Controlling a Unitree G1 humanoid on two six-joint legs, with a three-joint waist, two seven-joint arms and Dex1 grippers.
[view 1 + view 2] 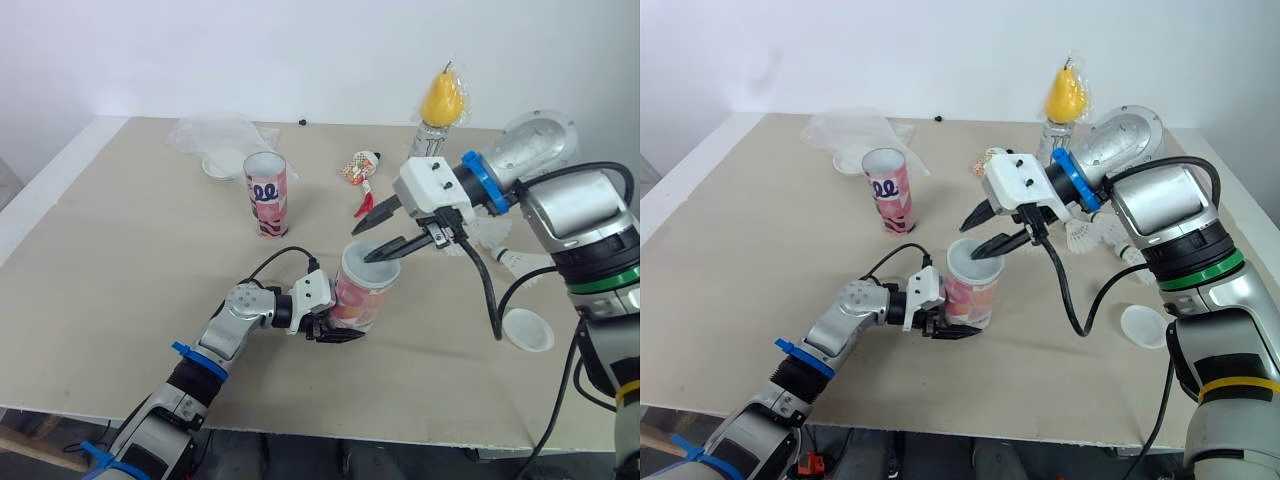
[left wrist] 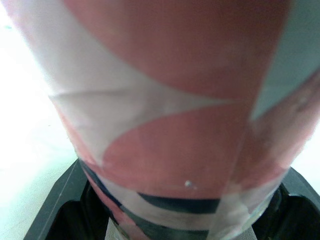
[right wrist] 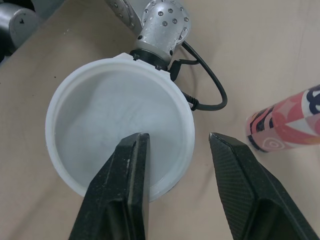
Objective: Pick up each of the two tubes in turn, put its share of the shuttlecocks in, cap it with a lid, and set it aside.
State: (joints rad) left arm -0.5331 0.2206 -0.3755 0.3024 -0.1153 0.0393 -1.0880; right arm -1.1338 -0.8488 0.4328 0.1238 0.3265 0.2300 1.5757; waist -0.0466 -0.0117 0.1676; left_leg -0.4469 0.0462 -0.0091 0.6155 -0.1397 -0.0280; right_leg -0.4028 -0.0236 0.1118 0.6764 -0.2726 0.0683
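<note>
Left gripper (image 1: 335, 325) clamps pink patterned cylindrical tube (image 1: 365, 290); right gripper (image 1: 362, 244), tapered black fingers spread, straddles tube's round white rim.

The left gripper (image 1: 952, 325) clamps the pink tube (image 1: 975, 290) low down; the right gripper (image 1: 972, 240) hangs spread above its capped top; a second tube (image 1: 887, 192) stands farther back; a lid (image 1: 1143, 326) lies aside.
</note>
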